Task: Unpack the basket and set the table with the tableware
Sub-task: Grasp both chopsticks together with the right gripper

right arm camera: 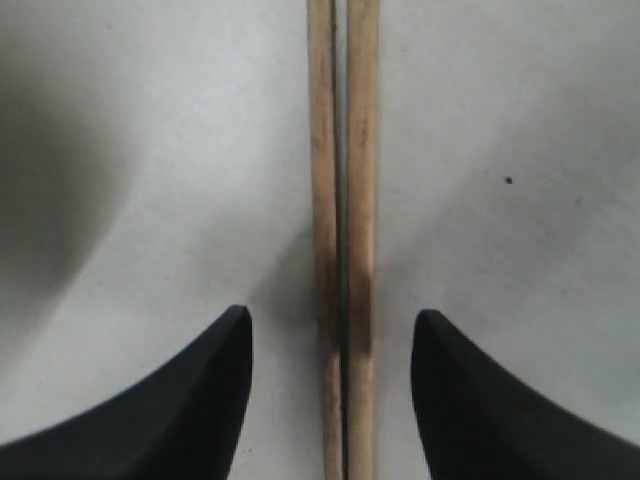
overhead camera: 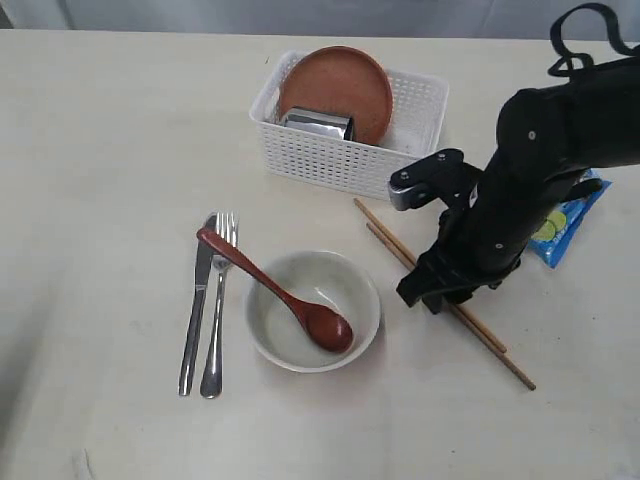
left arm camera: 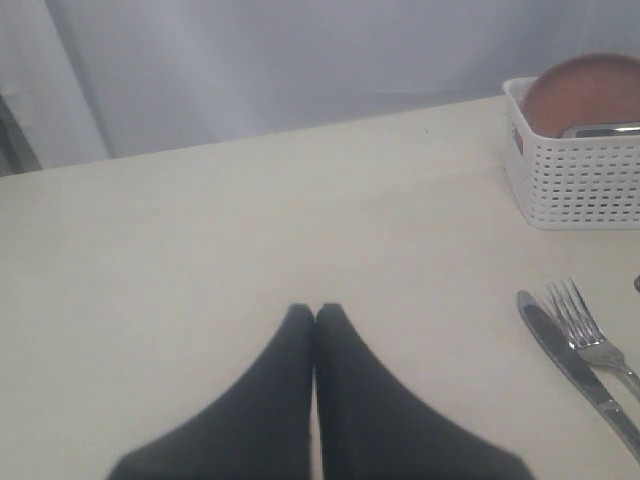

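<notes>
Right gripper (right arm camera: 330, 318) hangs directly over the wooden chopsticks (right arm camera: 342, 180) lying on the table (overhead camera: 100, 150) beside the bowl (overhead camera: 283, 280), fingers apart astride their long axis, touching neither; left gripper (left arm camera: 316, 312), fingers together, stands well away.

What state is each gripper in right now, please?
Left gripper: shut, holding nothing.
Right gripper: open, jaws either side of the chopsticks on the table, not gripping them.
</notes>
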Robot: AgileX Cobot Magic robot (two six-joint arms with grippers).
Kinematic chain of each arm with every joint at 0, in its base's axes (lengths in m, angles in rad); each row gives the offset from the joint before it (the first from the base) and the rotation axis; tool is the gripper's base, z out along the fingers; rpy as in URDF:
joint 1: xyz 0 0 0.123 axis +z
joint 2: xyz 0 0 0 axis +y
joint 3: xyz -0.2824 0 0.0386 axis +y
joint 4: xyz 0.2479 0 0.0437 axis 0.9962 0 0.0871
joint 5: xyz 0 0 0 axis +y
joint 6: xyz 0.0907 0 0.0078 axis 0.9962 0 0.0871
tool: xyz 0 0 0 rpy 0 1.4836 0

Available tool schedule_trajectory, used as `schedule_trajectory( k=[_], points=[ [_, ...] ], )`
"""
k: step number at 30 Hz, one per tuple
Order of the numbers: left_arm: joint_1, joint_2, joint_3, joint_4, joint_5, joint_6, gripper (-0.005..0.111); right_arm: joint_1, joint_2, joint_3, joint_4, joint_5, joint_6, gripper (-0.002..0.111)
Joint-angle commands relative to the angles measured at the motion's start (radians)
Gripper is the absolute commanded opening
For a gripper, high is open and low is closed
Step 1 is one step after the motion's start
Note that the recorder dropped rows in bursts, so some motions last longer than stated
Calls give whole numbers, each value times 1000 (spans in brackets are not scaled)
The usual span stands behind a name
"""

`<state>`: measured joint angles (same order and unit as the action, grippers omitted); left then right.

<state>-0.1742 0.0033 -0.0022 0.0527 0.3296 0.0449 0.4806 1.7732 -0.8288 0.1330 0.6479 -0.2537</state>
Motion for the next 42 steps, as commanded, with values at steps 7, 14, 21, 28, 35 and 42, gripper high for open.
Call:
schedule_trajectory(
  k=[7,14,21,28,35,42],
  points=[
    [2,-3,2,-2,-8,0,0,1,64,-20,-15,-10,-8,15],
    [2,-3,2,-2,-8,0,0,1,64,-20,-32,48,-8,0],
    [2,-3,2,-2,-8,0,0,1,-4,-20,-30,87,-4,0],
    [2,-3,2,-2,-8,0,0,1,-107,-18,-30,93,3,0],
    [2,-3,2,-2,-8,0,0,1,-113,-18,-37,87,3,0],
    [2,-3,2,-2,-8,0,0,-1,-56,-18,-93,82,52,10]
  ],
)
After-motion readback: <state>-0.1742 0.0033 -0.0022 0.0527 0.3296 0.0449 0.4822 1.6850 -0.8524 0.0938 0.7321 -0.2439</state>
